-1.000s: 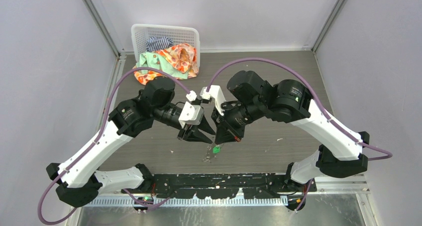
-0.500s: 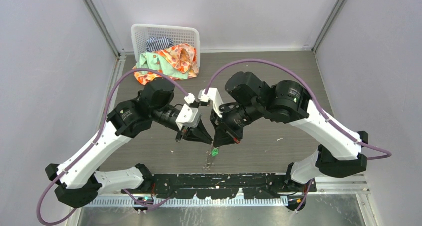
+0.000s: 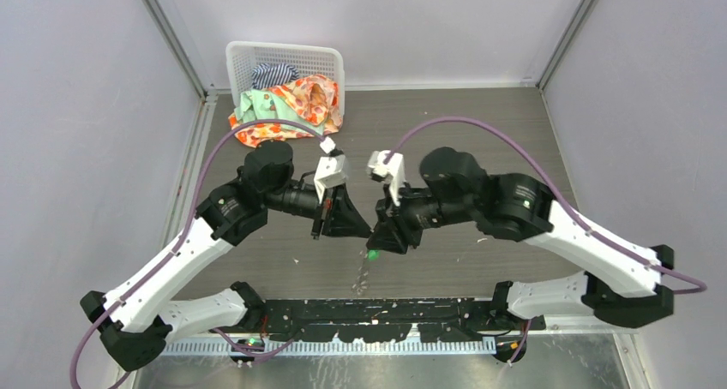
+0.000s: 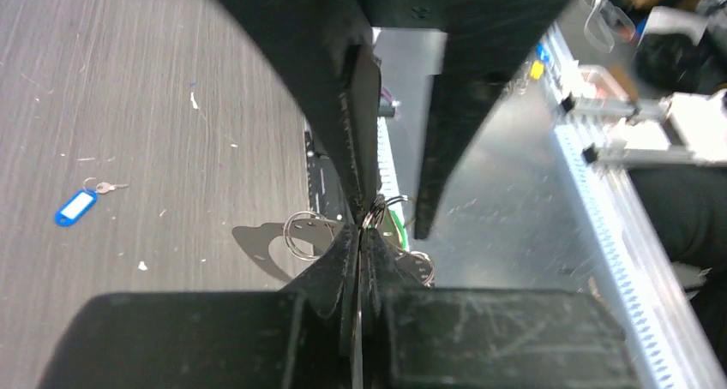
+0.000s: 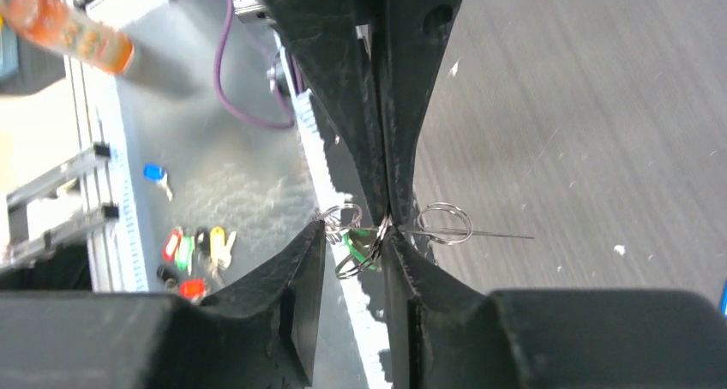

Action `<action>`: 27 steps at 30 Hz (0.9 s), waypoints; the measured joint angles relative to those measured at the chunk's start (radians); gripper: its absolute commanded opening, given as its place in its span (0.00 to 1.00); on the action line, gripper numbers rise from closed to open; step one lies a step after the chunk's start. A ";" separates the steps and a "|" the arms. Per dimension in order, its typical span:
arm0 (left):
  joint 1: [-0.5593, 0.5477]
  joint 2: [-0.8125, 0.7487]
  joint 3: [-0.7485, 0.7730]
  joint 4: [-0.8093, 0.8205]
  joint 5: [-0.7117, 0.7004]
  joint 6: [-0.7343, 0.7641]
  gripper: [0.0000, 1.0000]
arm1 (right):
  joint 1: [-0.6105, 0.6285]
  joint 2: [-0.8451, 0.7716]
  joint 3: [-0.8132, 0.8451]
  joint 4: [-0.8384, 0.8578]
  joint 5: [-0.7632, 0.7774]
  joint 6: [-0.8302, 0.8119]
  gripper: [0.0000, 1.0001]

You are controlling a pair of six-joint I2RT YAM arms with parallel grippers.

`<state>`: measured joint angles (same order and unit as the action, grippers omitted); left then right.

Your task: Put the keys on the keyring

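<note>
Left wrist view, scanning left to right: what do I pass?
blue key → outer loop of the keyring → left gripper, shut on that ring → green key → toothed metal rail

My left gripper (image 4: 360, 239) pinches the thin keyring (image 4: 303, 235) tight; the blue key (image 4: 75, 207) lies well apart on the table (image 4: 146, 80).

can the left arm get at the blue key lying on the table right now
Probably not yet: the left gripper is shut on the keyring, so it isn't free. The blue key lies in the open with nothing blocking it.
</note>
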<state>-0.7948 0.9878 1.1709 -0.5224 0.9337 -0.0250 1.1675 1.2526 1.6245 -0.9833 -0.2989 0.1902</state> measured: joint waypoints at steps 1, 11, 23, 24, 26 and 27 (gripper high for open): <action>0.011 0.008 0.000 0.031 0.003 -0.050 0.00 | -0.001 -0.039 -0.043 0.049 0.018 0.008 0.39; 0.025 0.016 0.035 0.273 0.008 -0.253 0.00 | -0.003 -0.302 -0.266 0.423 0.125 0.098 0.48; 0.025 -0.025 0.055 0.335 -0.117 -0.306 0.00 | -0.003 -0.424 -0.330 0.494 0.216 0.151 0.41; 0.025 -0.025 0.056 0.341 -0.122 -0.308 0.00 | -0.003 -0.423 -0.330 0.494 0.216 0.154 0.41; 0.025 -0.026 0.057 0.351 -0.130 -0.309 0.00 | -0.003 -0.421 -0.331 0.494 0.216 0.161 0.41; 0.025 -0.026 0.057 0.353 -0.132 -0.309 0.00 | -0.003 -0.420 -0.332 0.496 0.216 0.164 0.40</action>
<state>-0.7700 0.9615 1.2278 -0.1692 0.8021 -0.3344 1.1648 0.8330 1.2922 -0.4870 -0.0830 0.3538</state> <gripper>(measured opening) 0.010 0.408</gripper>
